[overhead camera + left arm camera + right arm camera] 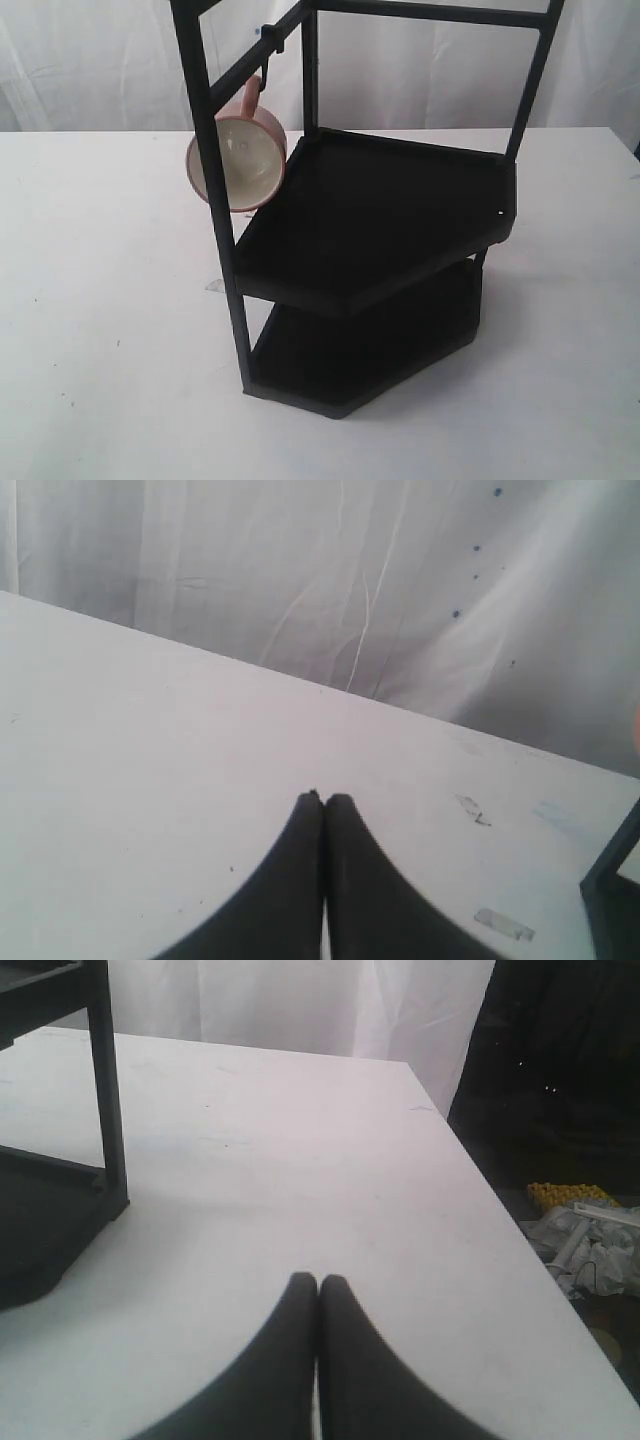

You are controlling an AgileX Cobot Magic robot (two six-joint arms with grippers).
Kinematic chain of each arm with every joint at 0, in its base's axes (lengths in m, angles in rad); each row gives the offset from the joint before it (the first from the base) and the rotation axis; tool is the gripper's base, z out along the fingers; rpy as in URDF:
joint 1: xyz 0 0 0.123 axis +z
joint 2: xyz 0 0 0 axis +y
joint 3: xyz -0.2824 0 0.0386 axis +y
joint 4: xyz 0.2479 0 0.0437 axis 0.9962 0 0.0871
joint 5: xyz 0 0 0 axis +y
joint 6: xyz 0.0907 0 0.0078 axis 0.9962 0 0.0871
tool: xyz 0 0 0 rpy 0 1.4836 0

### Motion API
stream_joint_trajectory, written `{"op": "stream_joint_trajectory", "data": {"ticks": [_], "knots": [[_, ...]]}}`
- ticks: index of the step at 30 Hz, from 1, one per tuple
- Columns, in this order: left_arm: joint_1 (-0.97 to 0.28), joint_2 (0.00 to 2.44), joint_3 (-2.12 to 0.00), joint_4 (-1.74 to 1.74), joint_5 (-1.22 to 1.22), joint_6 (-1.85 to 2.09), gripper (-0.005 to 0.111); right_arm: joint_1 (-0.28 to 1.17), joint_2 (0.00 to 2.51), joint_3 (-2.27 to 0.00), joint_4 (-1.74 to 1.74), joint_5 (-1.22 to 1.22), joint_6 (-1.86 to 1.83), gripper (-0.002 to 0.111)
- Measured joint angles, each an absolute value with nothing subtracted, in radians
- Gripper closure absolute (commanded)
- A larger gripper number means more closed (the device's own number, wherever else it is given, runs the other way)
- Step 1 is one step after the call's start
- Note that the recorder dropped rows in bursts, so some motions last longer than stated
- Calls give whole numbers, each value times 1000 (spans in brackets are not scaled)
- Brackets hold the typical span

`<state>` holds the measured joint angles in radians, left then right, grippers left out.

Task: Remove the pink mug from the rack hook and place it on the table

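The pink mug (238, 158) hangs by its handle from the slanted crossbar of the black rack (370, 215), its cream inside facing the exterior camera; a front post partly crosses it. A short rack hook (270, 37) juts out higher on that bar. Neither arm shows in the exterior view. My left gripper (323, 798) is shut over the bare white table (150, 740), holding nothing, with a rack corner (612, 900) off to one side. My right gripper (318, 1280) is shut too, empty, over the table (300, 1160) beside a rack post (105, 1090).
The rack's two black shelves (380, 200) fill the middle of the table (90, 330). Bits of tape (503, 924) lie on the table near the rack corner. The table's edge (500, 1210) drops off beside the right gripper, with clutter (585, 1235) on the floor beyond. White curtain behind.
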<state>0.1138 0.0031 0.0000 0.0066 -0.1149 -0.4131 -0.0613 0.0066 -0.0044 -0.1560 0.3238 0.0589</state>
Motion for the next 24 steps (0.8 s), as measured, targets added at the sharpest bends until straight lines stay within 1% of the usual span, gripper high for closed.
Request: {"op": "stream_joint_trajectory", "data": {"ticks": [5,12,17,24], "knots": [[114,3,-3,-16,-154,-417,107,-61,7,-4,-156,324,59,108],[114,29,-128,-25,0,-343,107,-61,7,-4,-156,324,57,108],[114,171,-226,-25,127,-147,107,-61,7,-4,-156,324,57,108],[114,383,-240,-35,199,-41,107,-61,7,-4,-156,324,57,108]]}}
